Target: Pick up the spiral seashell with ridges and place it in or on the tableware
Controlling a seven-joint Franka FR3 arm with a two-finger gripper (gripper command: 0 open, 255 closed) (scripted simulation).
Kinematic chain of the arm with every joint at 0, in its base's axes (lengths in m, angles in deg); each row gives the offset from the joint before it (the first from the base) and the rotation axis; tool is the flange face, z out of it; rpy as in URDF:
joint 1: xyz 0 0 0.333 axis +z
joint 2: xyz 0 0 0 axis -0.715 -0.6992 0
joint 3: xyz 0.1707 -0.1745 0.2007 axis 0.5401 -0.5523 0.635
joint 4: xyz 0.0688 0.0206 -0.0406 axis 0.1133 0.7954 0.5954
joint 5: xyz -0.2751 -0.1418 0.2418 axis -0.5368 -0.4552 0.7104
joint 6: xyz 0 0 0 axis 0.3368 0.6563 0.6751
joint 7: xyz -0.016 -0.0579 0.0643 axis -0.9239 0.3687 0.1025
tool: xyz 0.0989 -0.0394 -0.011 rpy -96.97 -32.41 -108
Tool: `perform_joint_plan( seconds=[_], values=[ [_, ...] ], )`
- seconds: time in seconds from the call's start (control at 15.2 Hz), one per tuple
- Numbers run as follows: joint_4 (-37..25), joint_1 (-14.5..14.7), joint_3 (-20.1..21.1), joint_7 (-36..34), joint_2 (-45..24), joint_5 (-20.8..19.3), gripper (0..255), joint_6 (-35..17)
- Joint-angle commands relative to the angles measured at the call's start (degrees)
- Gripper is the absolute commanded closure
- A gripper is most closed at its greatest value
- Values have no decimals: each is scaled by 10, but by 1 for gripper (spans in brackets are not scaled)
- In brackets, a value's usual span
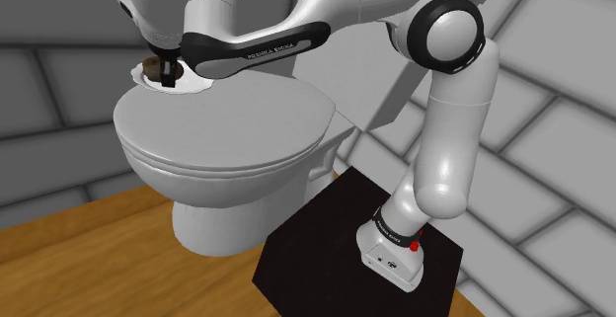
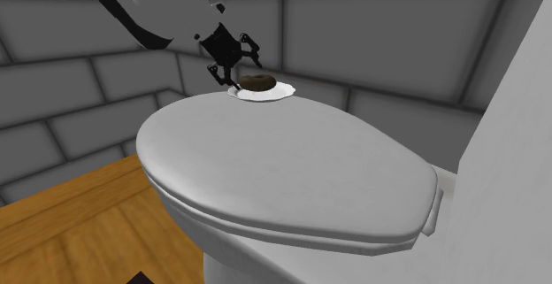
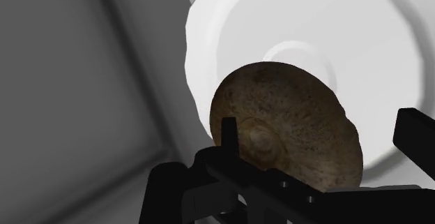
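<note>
While arm [image 1: 434, 167] arches, pincer [image 2: 237, 70] (spread) over seashell [image 2: 259, 82]

Seashell [image 3: 293, 111] lower edge hidden behind tool [image 3: 321, 133].

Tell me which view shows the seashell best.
The wrist view: the brown seashell sits close up, its spiral plain, on the white dish. The second exterior view shows a small brown lump on that dish; the shoulder view, a sliver beside the gripper.
</note>
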Motion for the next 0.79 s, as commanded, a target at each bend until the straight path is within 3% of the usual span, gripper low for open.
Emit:
perform_joint_plan(
  seconds=[0.0,0.26,0.73],
  values=[
    [-2,1,0,-1,-2,-1,0,1],
    [1,12,17,10,39,24,0,42],
    [1,12,16,10,39,24,0,42]
  ],
)
